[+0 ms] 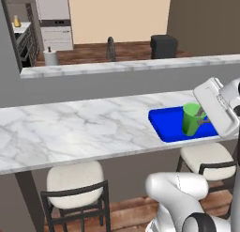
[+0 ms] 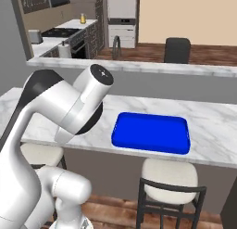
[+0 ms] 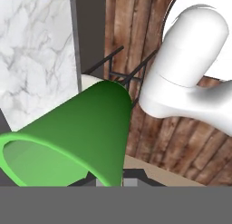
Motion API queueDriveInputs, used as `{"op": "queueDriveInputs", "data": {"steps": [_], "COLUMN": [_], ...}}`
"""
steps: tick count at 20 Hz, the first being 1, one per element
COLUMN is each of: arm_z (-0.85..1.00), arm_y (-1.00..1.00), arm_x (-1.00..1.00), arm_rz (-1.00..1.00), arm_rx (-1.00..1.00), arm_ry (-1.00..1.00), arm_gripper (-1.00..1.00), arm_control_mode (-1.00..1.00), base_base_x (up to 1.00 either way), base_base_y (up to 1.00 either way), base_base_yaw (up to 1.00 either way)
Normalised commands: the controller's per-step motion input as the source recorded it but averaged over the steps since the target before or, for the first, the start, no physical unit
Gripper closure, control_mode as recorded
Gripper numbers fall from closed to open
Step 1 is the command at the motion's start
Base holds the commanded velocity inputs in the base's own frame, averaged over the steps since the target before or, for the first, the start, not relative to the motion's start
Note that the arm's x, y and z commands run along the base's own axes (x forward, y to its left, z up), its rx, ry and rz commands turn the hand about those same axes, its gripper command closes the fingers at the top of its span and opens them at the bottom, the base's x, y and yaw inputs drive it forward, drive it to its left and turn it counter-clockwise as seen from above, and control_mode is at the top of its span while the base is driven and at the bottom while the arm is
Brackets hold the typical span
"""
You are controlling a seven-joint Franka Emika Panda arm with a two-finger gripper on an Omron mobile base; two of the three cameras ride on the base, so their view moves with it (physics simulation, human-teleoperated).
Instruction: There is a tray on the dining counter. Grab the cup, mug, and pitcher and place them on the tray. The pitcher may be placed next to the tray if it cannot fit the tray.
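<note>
Green cup: fills the hand view at closest range, rim toward the lens, lying sideways relative to that camera. Jaws clamped on it at the near rim; fingertips themselves hidden behind the cup wall. Seen from the left base view, the cup only lines up with the right part of the blue tray, to be carried there, by my judgement, for setting down; its base does not touch the tray floor.

Gripper: mostly masked by the white hand housing.

Tray, second sighting: appears bare from the right base view, the cup being held away from it.

Dining counter: marble, tray near its front edge, within reach from the stool side.

Stools: two, partly cut off below the counter.

Mug, pitcher: not located.
</note>
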Motion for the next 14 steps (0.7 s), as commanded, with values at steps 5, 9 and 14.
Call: {"op": "queueDriveInputs", "data": {"steps": [5,9,14], "arm_z": [0.0,0.0,0.0], "arm_y": [0.0,0.0,0.0], "arm_x": [0.0,0.0,0.0], "arm_rz": [0.0,0.0,0.0], "arm_rx": [0.0,0.0,0.0], "arm_ry": [0.0,0.0,0.0], "arm_gripper": [1.0,1.0,1.0], "arm_control_mode": [1.0,1.0,1.0], "base_base_x": [0.97,0.8,0.73], "base_base_y": [-0.25,-0.61,-0.73], "base_base_yaw": [-0.04,-0.01,-0.18]}}
